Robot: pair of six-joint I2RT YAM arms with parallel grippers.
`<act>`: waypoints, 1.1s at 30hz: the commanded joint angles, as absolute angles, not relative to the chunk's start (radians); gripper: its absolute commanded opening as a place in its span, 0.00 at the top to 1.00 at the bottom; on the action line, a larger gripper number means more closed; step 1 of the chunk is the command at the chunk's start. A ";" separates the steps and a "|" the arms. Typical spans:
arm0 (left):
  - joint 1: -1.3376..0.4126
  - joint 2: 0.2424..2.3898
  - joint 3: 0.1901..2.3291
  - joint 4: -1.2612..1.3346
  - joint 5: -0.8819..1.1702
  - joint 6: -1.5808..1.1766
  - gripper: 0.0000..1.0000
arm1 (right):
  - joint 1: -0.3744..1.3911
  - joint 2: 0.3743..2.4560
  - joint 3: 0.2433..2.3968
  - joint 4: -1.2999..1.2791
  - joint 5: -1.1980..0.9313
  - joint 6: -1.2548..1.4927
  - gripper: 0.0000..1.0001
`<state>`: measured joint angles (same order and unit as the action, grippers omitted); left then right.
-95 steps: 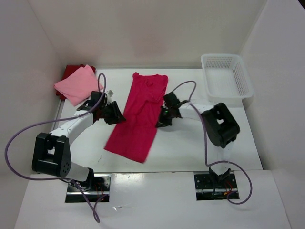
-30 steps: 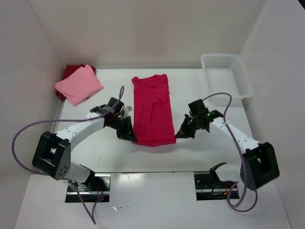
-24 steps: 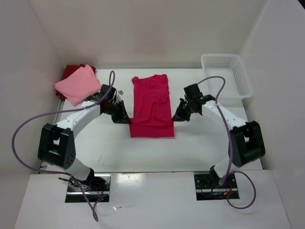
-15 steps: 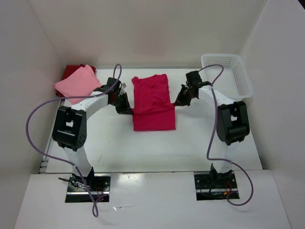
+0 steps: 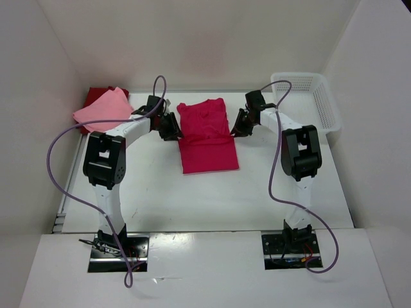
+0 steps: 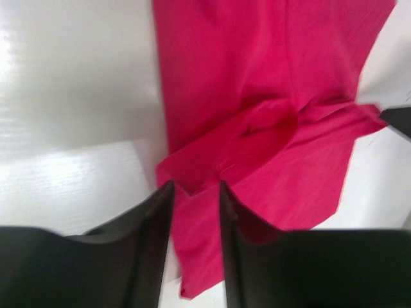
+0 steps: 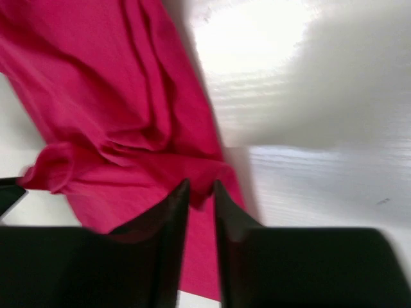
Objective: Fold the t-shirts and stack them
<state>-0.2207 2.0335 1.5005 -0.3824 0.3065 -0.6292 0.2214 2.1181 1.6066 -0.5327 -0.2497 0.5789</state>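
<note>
The left hand (image 5: 176,132) and right hand (image 5: 235,131) each release the shirt (image 5: 209,153); uneven opening could skew its fold.

Left gripper (image 6: 196,187), right gripper (image 7: 200,185) (arms outstretched) partly open.

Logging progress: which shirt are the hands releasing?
The bright crimson-pink shirt mid-table, being released by left hand and right hand. The light pink shirt and dark red shirt lie stacked far left, untouched.

We see the worktop (image 5: 276,192) bearing a crimson shirt (image 5: 209,154) centrally, a dark red shirt (image 5: 96,94) beneath a pink shirt (image 5: 103,110), and a basket (image 5: 329,102).
</note>
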 commanded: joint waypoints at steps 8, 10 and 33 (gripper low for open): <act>-0.210 1.835 1.434 -0.192 0.330 -0.775 0.53 | 0.215 1.896 1.582 -0.534 -0.204 0.538 0.57; -0.244 1.804 1.396 -0.192 0.339 -0.775 0.54 | 0.238 1.865 1.516 -0.525 -0.204 0.538 0.71; -0.405 1.714 0.801 -0.145 0.325 -0.802 0.59 | 0.550 1.836 0.965 -0.379 -0.293 0.689 1.00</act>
<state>-0.4034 1.7664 0.9054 -0.0273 0.3622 -0.8230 0.4686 1.8397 1.0607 -0.3595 -0.2916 0.6563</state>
